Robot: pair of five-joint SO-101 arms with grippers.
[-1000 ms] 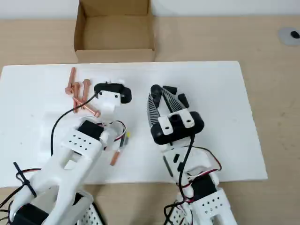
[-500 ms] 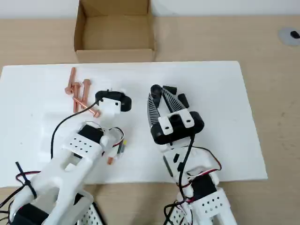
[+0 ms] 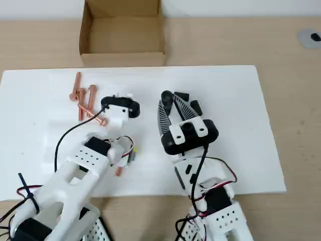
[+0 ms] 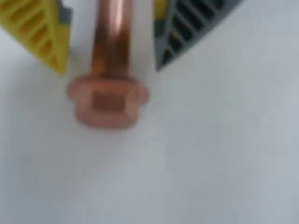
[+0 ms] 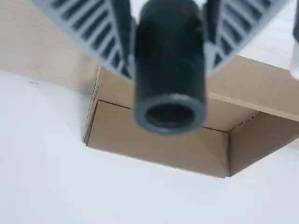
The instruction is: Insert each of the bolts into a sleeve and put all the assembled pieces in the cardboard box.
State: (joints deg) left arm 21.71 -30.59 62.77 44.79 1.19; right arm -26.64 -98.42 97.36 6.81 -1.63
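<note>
Of two pincers, only the right one holds a part. The left pincer is open around a copper bolt. Its fingers stand either side of the thin stem, and the wide head sticks out past the tips. It is over the white sheet, near the edge of the surface closest to the arms. The right pincer is closed on a black sleeve, about the middle of the surface. The sleeve's open hole faces the right wrist camera, with the cardboard box beyond it at the far edge. More bolts lie in a small heap toward the left edge, in front of the box.

The bolt looks hard, smooth and a bit heavy for its size, so it may slip or turn if held loosely. The stem is a good place to hold. I think the plain end must stay free to go in the hole, but I cannot see that end. The sleeve is stiff and round and could roll, so it is best squeezed across its sides.
</note>
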